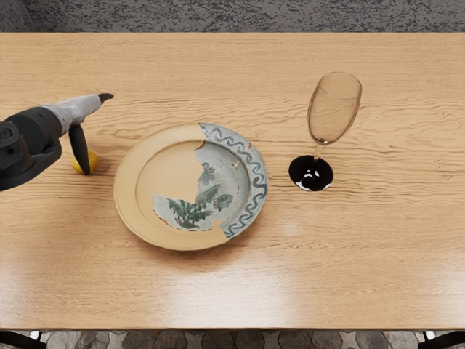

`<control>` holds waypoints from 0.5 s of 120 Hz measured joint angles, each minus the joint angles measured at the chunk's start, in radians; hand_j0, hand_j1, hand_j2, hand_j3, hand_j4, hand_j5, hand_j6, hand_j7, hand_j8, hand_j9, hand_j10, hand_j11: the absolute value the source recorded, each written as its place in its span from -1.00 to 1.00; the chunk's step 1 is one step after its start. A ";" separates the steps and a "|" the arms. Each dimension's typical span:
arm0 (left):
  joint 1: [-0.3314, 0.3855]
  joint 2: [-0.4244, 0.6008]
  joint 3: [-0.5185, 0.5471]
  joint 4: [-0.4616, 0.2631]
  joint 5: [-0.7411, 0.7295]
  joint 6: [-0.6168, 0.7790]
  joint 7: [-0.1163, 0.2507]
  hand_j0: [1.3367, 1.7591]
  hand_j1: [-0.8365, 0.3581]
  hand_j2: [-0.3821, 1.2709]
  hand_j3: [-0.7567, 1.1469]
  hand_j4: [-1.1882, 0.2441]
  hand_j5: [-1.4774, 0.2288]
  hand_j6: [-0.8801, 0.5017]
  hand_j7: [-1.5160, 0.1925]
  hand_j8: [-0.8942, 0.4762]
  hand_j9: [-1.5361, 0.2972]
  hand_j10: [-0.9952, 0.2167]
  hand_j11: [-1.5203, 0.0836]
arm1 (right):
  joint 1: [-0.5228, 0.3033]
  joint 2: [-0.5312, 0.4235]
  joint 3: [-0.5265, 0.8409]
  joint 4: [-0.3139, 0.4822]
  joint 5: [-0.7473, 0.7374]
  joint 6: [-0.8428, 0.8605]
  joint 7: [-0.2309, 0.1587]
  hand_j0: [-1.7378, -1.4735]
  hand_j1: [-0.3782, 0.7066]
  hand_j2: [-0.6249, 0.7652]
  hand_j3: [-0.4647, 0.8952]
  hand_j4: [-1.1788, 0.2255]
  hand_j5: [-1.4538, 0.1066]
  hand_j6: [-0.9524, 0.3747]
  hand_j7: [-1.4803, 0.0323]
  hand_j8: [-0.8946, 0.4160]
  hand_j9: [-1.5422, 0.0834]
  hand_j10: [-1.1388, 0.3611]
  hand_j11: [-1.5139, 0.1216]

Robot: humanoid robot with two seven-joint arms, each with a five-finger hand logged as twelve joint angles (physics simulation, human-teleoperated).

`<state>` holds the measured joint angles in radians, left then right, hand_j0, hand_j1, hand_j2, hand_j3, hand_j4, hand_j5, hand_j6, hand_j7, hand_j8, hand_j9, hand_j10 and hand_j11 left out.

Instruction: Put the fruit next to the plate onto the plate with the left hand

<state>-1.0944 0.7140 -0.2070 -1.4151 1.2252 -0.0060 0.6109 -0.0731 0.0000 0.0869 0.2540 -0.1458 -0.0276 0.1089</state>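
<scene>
The left hand [73, 110] is held right over the yellow fruit [93, 161] so it can be picked up. Its fingers are spread and nothing is gripped. The fruit is found on the table [363, 254], just beside the plate [127, 182]. A tall glass [333, 109] is set well apart on the right, so the way is not blocked.

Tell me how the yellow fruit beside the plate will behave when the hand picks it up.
The fruit looks small and round, so it will probably roll if nudged, perhaps toward the plate. It seems light for the left hand, and its smooth skin may slip in a loose grip.
</scene>
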 joint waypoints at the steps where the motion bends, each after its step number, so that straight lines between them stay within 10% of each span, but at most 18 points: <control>1: 0.002 -0.003 0.000 0.004 0.000 0.000 0.000 0.52 0.97 -0.53 -0.20 0.64 0.71 0.25 0.76 0.28 0.66 0.62 0.88 | 0.000 0.000 0.000 0.000 0.000 0.000 0.000 -0.40 -0.91 -0.11 -0.32 0.66 0.84 0.41 0.93 0.34 0.87 0.50 0.83; 60: 0.059 -0.054 0.001 0.097 0.003 0.059 0.000 0.52 0.94 -0.53 -0.20 0.62 0.70 0.23 0.74 0.26 0.64 0.60 0.86 | 0.000 0.000 0.000 0.000 0.000 0.000 0.000 -0.40 -0.91 -0.11 -0.32 0.66 0.84 0.41 0.93 0.34 0.87 0.50 0.83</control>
<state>-1.0352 0.6598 -0.2060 -1.3177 1.2287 0.0535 0.6109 -0.0732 0.0000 0.0868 0.2541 -0.1457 -0.0276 0.1089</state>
